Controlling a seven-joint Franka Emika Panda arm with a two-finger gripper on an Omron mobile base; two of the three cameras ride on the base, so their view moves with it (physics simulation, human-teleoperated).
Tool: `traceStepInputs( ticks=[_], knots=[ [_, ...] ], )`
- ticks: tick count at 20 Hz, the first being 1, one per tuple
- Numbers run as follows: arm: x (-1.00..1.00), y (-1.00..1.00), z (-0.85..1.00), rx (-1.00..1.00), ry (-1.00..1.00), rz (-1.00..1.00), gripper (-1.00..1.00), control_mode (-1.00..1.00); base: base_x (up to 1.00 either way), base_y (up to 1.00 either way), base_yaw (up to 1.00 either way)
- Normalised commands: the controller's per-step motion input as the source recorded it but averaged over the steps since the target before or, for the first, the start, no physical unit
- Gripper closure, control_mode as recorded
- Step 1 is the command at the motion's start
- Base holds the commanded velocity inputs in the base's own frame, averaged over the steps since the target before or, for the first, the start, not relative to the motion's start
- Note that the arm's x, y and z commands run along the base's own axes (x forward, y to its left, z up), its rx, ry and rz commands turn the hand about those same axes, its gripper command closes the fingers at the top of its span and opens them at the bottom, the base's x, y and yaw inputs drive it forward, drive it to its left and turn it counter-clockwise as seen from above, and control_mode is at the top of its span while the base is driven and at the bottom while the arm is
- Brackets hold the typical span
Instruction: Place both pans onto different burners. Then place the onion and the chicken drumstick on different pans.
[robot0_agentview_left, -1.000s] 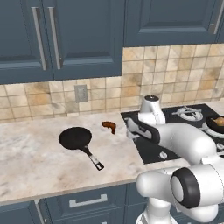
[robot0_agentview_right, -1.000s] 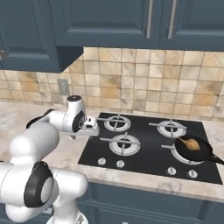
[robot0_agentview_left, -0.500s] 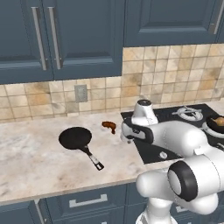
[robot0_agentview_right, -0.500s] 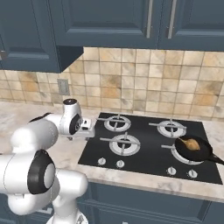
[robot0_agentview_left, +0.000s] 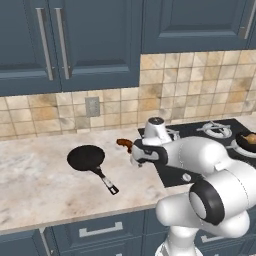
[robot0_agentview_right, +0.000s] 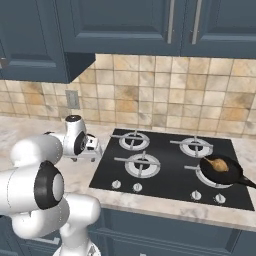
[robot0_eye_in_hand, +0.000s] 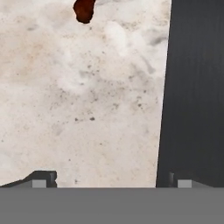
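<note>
One black pan (robot0_agentview_left: 86, 158) lies on the marble counter, its handle pointing toward the front edge. The other pan (robot0_agentview_right: 223, 170) sits on the front right burner with the onion (robot0_agentview_right: 217, 164) in it. On the counter between the first pan and the cooktop (robot0_agentview_right: 165, 172) lies the reddish-brown chicken drumstick (robot0_agentview_left: 125, 144). My gripper (robot0_agentview_left: 136, 159) hangs open and empty just right of and nearer than the drumstick, over the cooktop's left edge. In the hand view the drumstick (robot0_eye_in_hand: 84, 9) sits at the top, counter lies between the gripper's (robot0_eye_in_hand: 111, 180) tips, and the cooktop (robot0_eye_in_hand: 192, 87) runs down the right.
Three burners (robot0_agentview_right: 142, 165) stand bare on the cooktop. A tiled backsplash with a wall socket (robot0_agentview_left: 92, 106) rises behind the counter, and dark blue cabinets (robot0_agentview_left: 75, 45) hang above. Bare marble stretches left of and in front of the counter pan.
My arm has swung left from over the cooktop toward the counter, bringing the open gripper close to the drumstick. The pans, onion and drumstick have not moved.
</note>
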Motion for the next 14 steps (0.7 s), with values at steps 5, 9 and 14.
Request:
traceStepInputs(
  ticks=[5,9,14],
  knots=[
    [0.00,0.26,-0.03,0.00,0.00,0.00,-1.00,-1.00,0.00,0.00,0.00],
    [0.00,0.22,0.00,0.00,0.00,0.00,-1.00,-1.00,0.00,0.00,0.00],
    [-0.03,0.20,0.00,0.00,0.00,0.00,-1.00,-1.00,0.00,0.00,0.00]
  ],
)
